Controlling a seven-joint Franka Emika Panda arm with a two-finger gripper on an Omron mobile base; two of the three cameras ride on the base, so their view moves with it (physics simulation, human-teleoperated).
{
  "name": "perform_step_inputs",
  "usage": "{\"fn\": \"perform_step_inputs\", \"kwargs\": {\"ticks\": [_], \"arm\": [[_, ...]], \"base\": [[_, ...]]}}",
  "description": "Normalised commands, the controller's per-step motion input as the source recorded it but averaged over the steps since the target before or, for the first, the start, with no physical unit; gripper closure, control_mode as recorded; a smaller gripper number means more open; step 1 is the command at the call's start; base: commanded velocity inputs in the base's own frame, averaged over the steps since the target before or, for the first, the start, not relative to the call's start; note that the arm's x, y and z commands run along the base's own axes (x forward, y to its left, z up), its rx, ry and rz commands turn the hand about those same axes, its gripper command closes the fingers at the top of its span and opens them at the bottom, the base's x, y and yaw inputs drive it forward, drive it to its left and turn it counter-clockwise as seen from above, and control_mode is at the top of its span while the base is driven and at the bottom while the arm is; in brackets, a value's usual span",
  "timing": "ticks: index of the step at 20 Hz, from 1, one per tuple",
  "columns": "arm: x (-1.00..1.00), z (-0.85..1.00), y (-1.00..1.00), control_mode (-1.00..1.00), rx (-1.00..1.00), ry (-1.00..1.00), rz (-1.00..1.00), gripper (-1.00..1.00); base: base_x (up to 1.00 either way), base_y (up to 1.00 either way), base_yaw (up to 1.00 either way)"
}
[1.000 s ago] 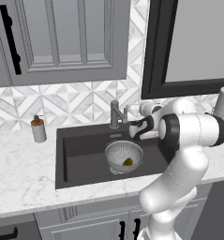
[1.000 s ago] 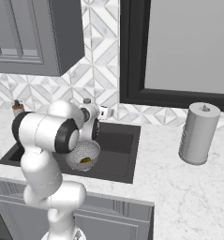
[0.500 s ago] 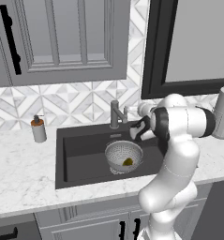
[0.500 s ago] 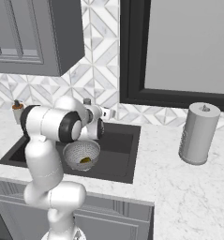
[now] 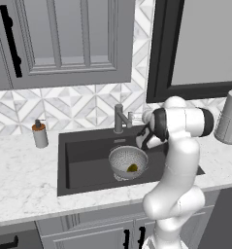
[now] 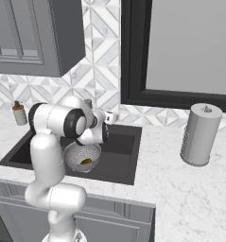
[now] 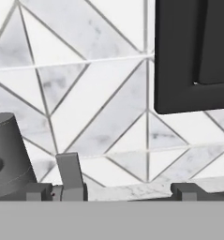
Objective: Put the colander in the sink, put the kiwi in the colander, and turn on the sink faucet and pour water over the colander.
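Observation:
The silver perforated colander [image 5: 128, 161] sits in the dark sink [image 5: 83, 153], also seen from the right as the colander [image 6: 82, 156] in the sink [image 6: 121, 146]. The olive kiwi [image 5: 132, 168] lies inside it, low in the bowl [image 6: 86, 161]. The dark faucet [image 5: 119, 118] stands behind the basin. My gripper [image 5: 136, 116] is just right of the faucet, level with its side lever. In the hand view the gripper [image 7: 113, 192] is open, with the faucet post [image 7: 8, 154] at left and the lever [image 7: 69, 171] beside the left fingertip [image 7: 38, 192]. No water shows.
A white soap dispenser [image 5: 39, 134] with a brown top stands on the marble counter [image 5: 20, 175] left of the sink. A grey paper towel roll [image 6: 200, 134] stands at the right. Tiled wall and a dark window frame [image 7: 193, 56] rise close behind the faucet.
The hand has hardly moved, staying beside the faucet lever. The colander and the kiwi have stayed put.

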Motion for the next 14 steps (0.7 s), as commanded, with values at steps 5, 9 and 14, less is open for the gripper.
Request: {"fn": "perform_step_inputs", "kwargs": {"ticks": [5, 9, 14], "arm": [[0.19, -0.06, 0.02, -1.0, 0.0, 0.0, 0.0, -1.0], [0.21, 0.0, 0.06, -1.0, 0.0, 0.0, 0.0, -1.0], [0.17, -0.05, 0.1, -1.0, 0.0, 0.0, 0.0, -1.0]], "base": [[0.0, 0.0, 0.0], [0.0, 0.0, 0.0], [0.0, 0.0, 0.0]]}}
